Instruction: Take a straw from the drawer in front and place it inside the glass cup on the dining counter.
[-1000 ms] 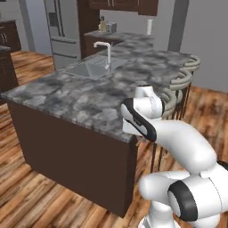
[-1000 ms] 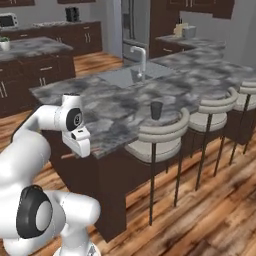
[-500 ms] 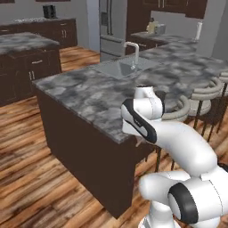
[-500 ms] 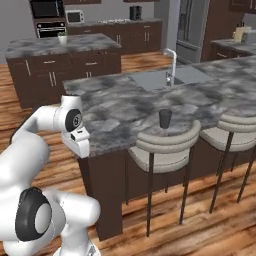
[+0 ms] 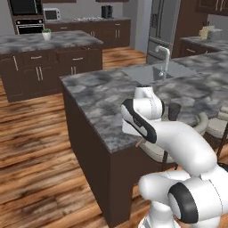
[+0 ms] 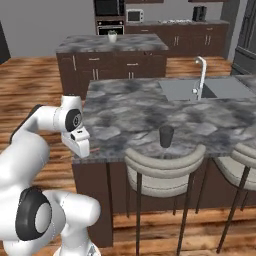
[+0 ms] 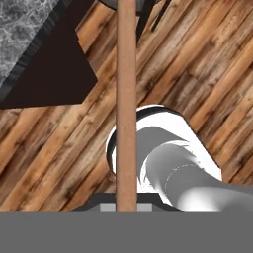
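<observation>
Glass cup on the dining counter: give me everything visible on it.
The small dark grey see-through cylindrical glass cup stands upright on the long grey mottled stone dining counter, near the edge above the curved-back beige bar stool. It looks empty; no straw shows in it. Nothing but the counter touches it. The steel sink lies farther back. In the left base view the cup is partly behind the white arm.

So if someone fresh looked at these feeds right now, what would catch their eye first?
Probably the straw, a reddish-brown stick running up the middle of the hand view from the shut tool over the wooden floor. Next, the dark glass cup standing alone on the dining counter, near its edge above a stool. The steel sink and tap sit farther back on that same counter.
</observation>
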